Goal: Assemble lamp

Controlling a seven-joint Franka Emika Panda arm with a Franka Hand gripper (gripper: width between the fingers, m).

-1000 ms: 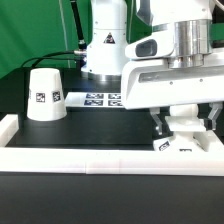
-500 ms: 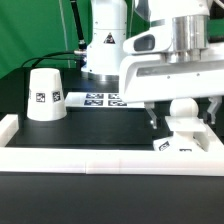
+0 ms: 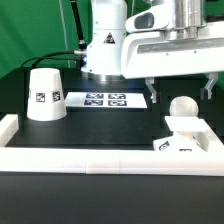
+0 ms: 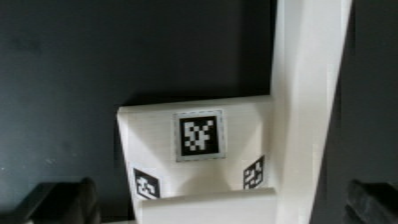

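Lamp bulb (image 3: 183, 108) stands upright on the base (image 3: 188, 142) at the exterior view's right; the shade (image 3: 45, 95) sits well apart on the bench (image 3: 100, 130). The hand (image 3: 180, 94) hangs above the bulb, fingers apart and empty. I judge the shade comes next: grip it level and lower it centred. No container shows.

White bulb (image 3: 182, 106) stands upright on square base (image 3: 200, 136) — cone shade (image 3: 43, 95) well apart.

My arm (image 3: 107, 30) wore glossy white casing, a black mark on its base. My gripper (image 3: 181, 90) was a broad white block with grey fingers (image 3: 150, 93). A black cable (image 3: 55, 55) trailed beside.
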